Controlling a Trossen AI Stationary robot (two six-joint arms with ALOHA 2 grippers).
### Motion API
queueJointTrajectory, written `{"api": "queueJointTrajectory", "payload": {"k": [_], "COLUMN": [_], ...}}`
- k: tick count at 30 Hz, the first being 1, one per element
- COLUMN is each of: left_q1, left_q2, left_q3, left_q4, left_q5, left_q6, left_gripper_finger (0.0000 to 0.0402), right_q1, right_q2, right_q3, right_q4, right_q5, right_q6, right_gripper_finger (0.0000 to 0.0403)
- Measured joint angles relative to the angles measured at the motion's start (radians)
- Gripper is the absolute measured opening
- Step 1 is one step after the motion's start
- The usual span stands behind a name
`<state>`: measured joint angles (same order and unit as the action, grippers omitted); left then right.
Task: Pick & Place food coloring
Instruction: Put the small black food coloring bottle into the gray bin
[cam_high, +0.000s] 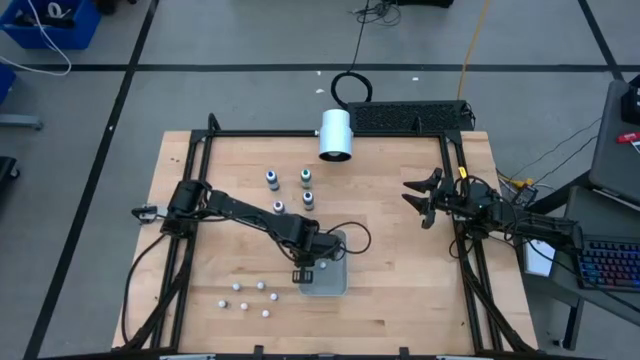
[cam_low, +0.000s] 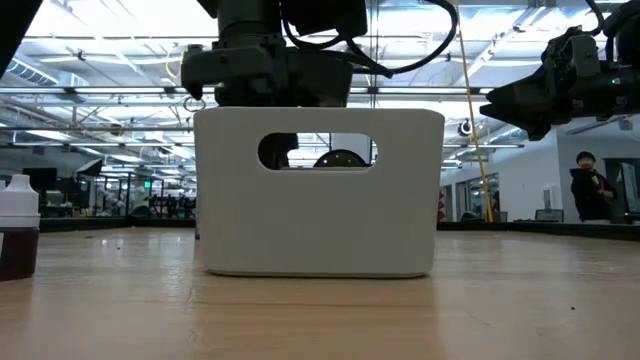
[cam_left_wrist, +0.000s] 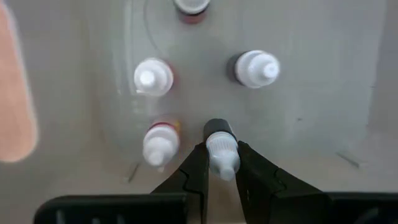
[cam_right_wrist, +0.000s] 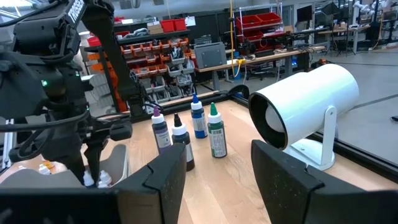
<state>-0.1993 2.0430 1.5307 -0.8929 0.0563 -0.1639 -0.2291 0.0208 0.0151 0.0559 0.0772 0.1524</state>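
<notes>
Four small food coloring bottles (cam_high: 290, 190) stand upright on the wood table left of centre; the right wrist view shows them as dark bottles (cam_right_wrist: 198, 119) with purple, black, blue and green tips. My left gripper (cam_high: 310, 262) reaches down into a pale bin (cam_high: 336, 285) and is shut on a further white-capped bottle (cam_left_wrist: 222, 155). Several other white-capped bottles (cam_left_wrist: 153, 78) stand inside the bin. My right gripper (cam_high: 420, 198) hovers open above the table's right side, far from the bottles. My left gripper pinches the bottle by its white cap and neck (cam_left_wrist: 222, 163) between the two fingers (cam_left_wrist: 198, 168), coming from above and pointing down into the bin. The bottle stands upright below the fingers, its dark body (cam_left_wrist: 216, 128) toward the bin floor. Whether its base rests on the floor, I cannot tell.
A large white cylinder (cam_high: 335, 135) on a stand sits at the table's far edge. Several small white-capped bottles stand near the front left. The low view shows the bin's wall (cam_low: 320, 230) with a handle slot, and a white-capped bottle (cam_low: 17, 225) at its left edge. A person (cam_low: 590, 185) stands beyond the table.
</notes>
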Motion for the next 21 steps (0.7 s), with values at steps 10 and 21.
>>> {"api": "queueJointTrajectory", "payload": {"k": [10,21], "left_q1": [0.000,0.001], "left_q2": [0.000,0.000], "left_q3": [0.000,0.000], "left_q4": [0.027,0.027], "left_q5": [0.015,0.014], "left_q6": [-0.006,-0.005], "left_gripper_finger": [0.0122,0.0119], "right_q1": [0.000,0.000], "right_q2": [0.000,0.000], "right_q3": [0.000,0.000], "right_q4": [0.000,0.000], "right_q5": [0.000,0.000], "right_q6": [0.000,0.000], "right_gripper_finger": [0.0169,0.0169]}}
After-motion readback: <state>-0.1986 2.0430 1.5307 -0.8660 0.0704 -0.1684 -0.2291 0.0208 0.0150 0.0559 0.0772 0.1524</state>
